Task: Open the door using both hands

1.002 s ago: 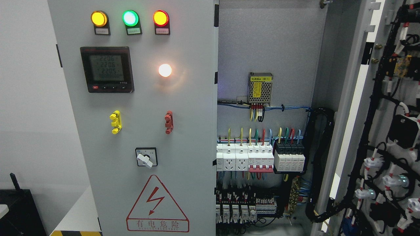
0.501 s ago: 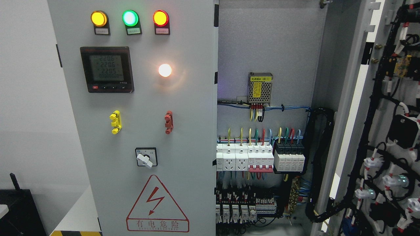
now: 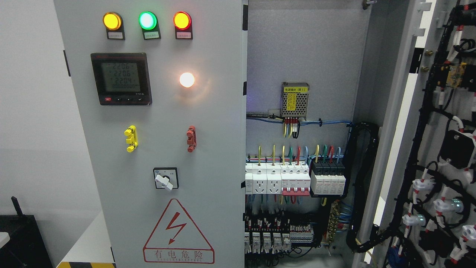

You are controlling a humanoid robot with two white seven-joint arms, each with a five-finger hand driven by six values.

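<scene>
At the right edge of the cabinet, the right-hand door (image 3: 427, 149) stands swung wide, its inner face turned toward the camera and hung with black cable looms and the backs of panel lamps, so that half of the job looks done. Behind it the cabinet interior (image 3: 297, 56) is exposed: a small perforated power supply (image 3: 295, 99) sits high on the grey back plate, a row of breakers and sockets (image 3: 293, 180) runs across the middle, and more terminals crowd the bottom edge. The left-hand door (image 3: 156, 149) appears shut or very nearly so, its front face square to the camera, though from this angle a slight gap at its right edge cannot be ruled out. That door carries three lit indicator lamps (image 3: 147, 20) along its top edge in yellow, green and red, a digital meter (image 3: 121, 78) below them, a glowing white lamp (image 3: 187, 79) beside the meter, a yellow handle (image 3: 131, 138) and a red handle (image 3: 191, 138) at mid-height, a rotary switch (image 3: 166, 178) lower down, and a red warning triangle (image 3: 178, 230) near its bottom edge. What remains, by this reading, is to pull the left-hand door open, most likely from its free right edge. Neither arm shows anywhere in the head view, so nothing can be said of their pose, and whether the fingers of either hand are apart or together cannot be told. A dark object (image 3: 22, 238) sits at the lower left corner, well apart from the cabinet.
</scene>
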